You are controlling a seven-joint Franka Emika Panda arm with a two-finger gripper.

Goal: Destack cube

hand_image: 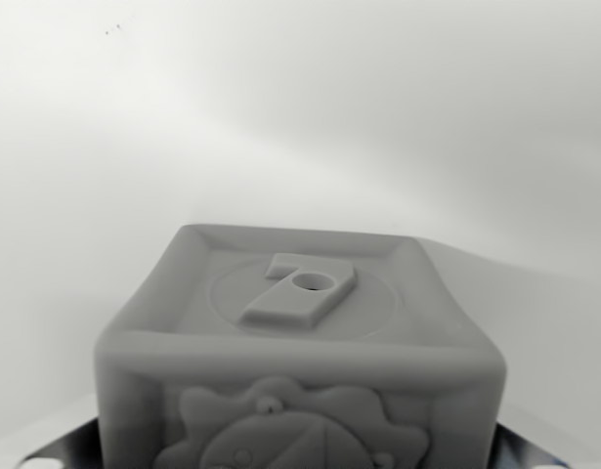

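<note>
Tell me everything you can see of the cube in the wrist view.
The cube fills the lower centre, grey in this monochrome picture, soft-looking with rounded edges. Its top face has a raised numeral 7 with a small hole, inside a circle. The near side shows an embossed figure, cut off below. Shiny metal parts flank its bottom corners; black fingers touch its sides.

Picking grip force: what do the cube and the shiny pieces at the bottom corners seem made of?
Cube: likely soft moulded plastic or rubber, matte, with rounded edges and a raised 7. Corner pieces: apparently bare metal, judging by bright reflections.

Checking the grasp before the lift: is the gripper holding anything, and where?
Yes, the cube, by its left and right sides: it fills the wrist view, and black fingers show touching it at both bottom corners.
</note>
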